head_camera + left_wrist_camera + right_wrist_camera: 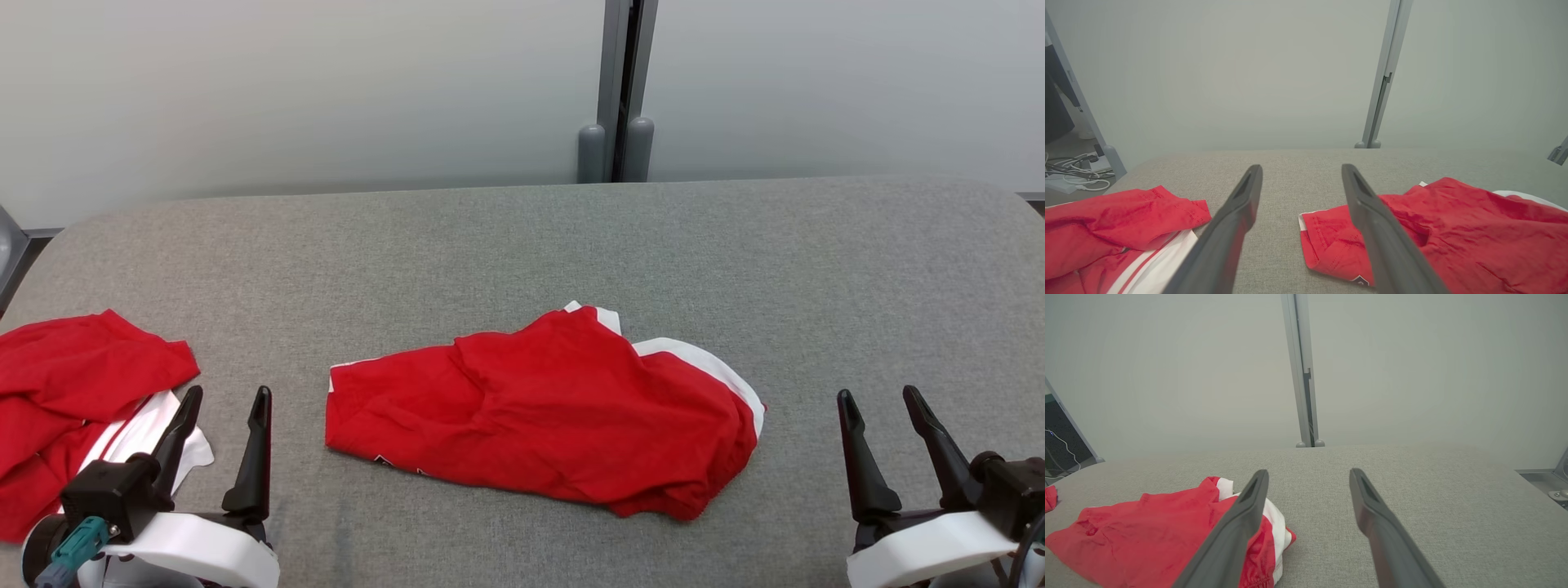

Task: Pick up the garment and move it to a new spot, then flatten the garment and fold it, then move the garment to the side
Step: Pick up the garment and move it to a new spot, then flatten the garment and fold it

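In the middle of the grey padded surface [522, 245] lies the garment [539, 408], red with white trim, crumpled and loosely bunched, touched by neither gripper; at the lower left the left gripper [228, 395] hovers with its two dark fingers spread apart and nothing between them, just beside a second red-and-white garment [65, 384] heaped at the surface's left edge; at the lower right the right gripper [879, 394] likewise has its fingers spread and empty, over bare fabric, near the garment's white-trimmed end; behind the surface a grey post [616, 90] stands against a pale wall.
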You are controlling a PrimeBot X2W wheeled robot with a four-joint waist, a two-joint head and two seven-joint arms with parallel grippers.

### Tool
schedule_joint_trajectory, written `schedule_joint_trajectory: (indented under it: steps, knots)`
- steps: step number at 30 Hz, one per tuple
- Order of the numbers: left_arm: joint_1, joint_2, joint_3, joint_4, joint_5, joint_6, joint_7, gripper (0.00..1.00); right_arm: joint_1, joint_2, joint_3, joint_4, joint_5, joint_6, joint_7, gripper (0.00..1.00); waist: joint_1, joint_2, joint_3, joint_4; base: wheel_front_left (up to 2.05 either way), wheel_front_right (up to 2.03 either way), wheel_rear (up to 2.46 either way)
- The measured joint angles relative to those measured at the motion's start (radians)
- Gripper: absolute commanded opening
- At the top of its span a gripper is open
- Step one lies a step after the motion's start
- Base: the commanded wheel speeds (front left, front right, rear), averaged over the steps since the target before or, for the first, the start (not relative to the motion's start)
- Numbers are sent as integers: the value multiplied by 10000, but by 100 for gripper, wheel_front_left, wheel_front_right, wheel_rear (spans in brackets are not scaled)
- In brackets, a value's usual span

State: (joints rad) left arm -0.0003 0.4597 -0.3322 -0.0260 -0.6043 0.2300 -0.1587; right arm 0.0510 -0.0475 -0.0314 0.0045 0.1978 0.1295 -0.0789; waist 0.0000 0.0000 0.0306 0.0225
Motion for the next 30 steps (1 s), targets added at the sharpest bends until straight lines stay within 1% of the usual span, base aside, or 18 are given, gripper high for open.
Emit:
schedule_joint_trajectory:
  steps: [6, 9, 11, 15, 18, 21, 26, 30]
  knots:
    - [0, 10, -50, -59, -4, 13, 75, 100, 0, -2, -2, -100, -105, 0, 84, 100, 0, 0, 77, 16, 0, 0, 0]
    - [-77, 15, -77, -107, -2, 2, 92, 100, -44, -25, 178, -240, -332, 0, 192, 100, 0, 0, 225, 75, 0, 0, 0]
    - [-219, 13, -111, -105, 8, -13, 100, 100, -169, -173, 625, -280, -485, 0, 384, 100, 0, 0, 360, 148, 0, 0, 0]
    - [-614, -31, -203, -59, 73, -165, 25, 100, -325, -537, 1910, -249, -654, 4, 784, 100, 0, 0, 682, 383, 0, 0, 0]
    - [-785, -130, -209, 58, 71, -198, -134, 100, -378, -836, 2780, -79, -704, 6, 1070, 100, 0, 0, 964, 589, 0, 0, 0]
    - [-941, -291, -219, 182, 44, -280, -282, 100, -365, -1072, 3308, 142, -715, 12, 1260, 100, 0, 0, 1240, 796, 0, 0, 0]
    - [-1195, -387, -224, 422, 42, -418, -487, 100, -240, -1496, 3545, 497, -1045, 12, 1578, 100, 0, 0, 1671, 1052, 0, 0, 0]
    - [-1322, -456, -211, 627, 36, -523, -593, 100, -309, -1603, 3476, 825, -1266, 12, 1758, 100, 0, 0, 1885, 1099, 0, 0, 0]
